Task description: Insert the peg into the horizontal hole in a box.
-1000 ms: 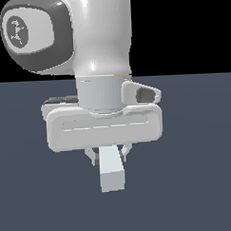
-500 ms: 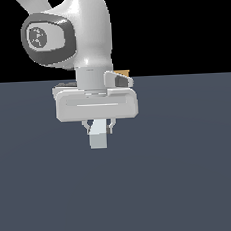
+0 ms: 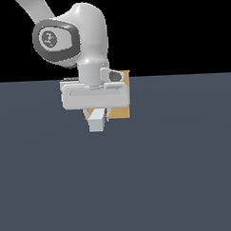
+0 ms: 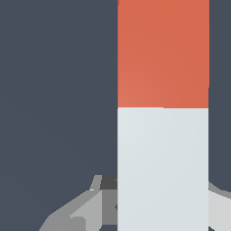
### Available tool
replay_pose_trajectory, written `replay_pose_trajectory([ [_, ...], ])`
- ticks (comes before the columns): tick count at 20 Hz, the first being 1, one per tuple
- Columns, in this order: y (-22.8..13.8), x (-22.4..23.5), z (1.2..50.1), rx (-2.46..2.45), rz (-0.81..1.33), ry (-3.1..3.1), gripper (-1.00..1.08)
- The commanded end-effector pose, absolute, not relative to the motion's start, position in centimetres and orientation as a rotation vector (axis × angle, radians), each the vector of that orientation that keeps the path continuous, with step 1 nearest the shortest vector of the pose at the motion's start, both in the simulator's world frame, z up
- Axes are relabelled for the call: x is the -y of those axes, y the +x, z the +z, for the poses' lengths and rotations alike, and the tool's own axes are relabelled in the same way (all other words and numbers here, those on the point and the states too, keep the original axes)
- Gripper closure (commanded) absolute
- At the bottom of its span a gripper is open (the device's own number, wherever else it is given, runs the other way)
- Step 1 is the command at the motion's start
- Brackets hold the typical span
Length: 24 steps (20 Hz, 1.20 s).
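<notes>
My gripper [image 3: 97, 116] is shut on the peg [image 3: 96, 122]. In the exterior view the peg's pale grey-white end faces the camera, with a sliver of orange-red beside it. The tan box [image 3: 120, 111] stands right behind my hand, mostly covered by it, showing mainly toward the exterior view's right. The hole is hidden. In the wrist view the peg [image 4: 163, 135] runs lengthwise, its white half nearest the fingers [image 4: 74, 213] and its orange-red half [image 4: 163, 54] beyond. No box appears in the wrist view.
A flat dark grey-blue floor [image 3: 177, 172] spreads all around. The white arm [image 3: 80, 38] rises above the hand against a black background.
The arm has carried the peg away from the camera and toward the exterior view's left. The tan box now shows behind the hand.
</notes>
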<state>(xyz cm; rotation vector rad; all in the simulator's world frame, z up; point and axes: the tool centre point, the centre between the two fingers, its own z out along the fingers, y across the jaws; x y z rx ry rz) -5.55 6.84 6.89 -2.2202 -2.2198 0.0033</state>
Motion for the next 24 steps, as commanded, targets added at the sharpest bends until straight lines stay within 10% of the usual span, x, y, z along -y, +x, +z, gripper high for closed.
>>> replay_pose_trajectory([
  [1, -5.5, -7.8, 7.2, 2.21, 0.0, -2.233, 1.08],
  [24, -5.4, -9.6, 7.3, 2.202, 0.0, -2.239, 1.08],
])
